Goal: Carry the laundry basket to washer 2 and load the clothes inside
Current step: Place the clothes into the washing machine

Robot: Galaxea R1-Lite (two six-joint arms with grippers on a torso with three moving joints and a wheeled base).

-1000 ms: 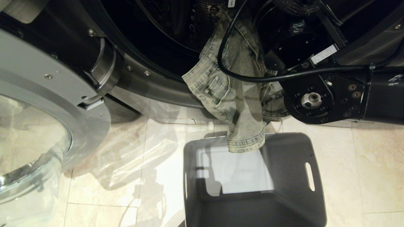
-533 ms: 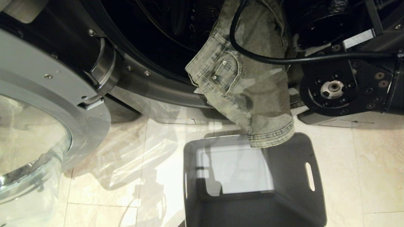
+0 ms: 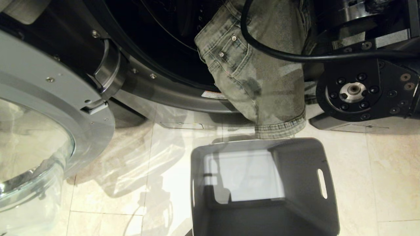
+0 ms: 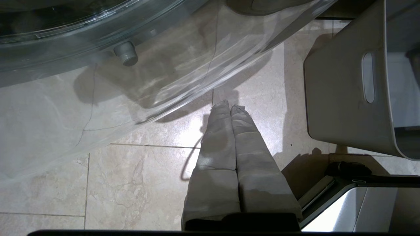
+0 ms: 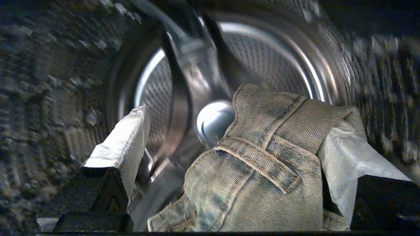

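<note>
The clothes [image 3: 262,82], a pale washed denim garment, hang over the lower rim of washer 2 [image 3: 164,88], with the hem just above the empty grey laundry basket [image 3: 295,170] on the floor. My right arm [image 3: 354,91] reaches into the drum [image 5: 262,55]. There my right gripper [image 5: 229,124] stands open, jaws wide apart. The denim waistband [image 5: 262,177] lies between the fingers, draped against one of them. My left gripper [image 4: 227,105] is shut and empty, well above the floor tiles beside the basket [image 4: 341,98].
The washer's round glass door [image 3: 49,98] is swung open at the left, close to the basket and the left gripper. A black cable [image 3: 262,52] loops across the denim. Beige floor tiles [image 3: 115,183] surround the basket.
The right arm has moved up and deeper into the drum, taking the denim with it. The hem has risen off the basket's far rim and swung to the right.
</note>
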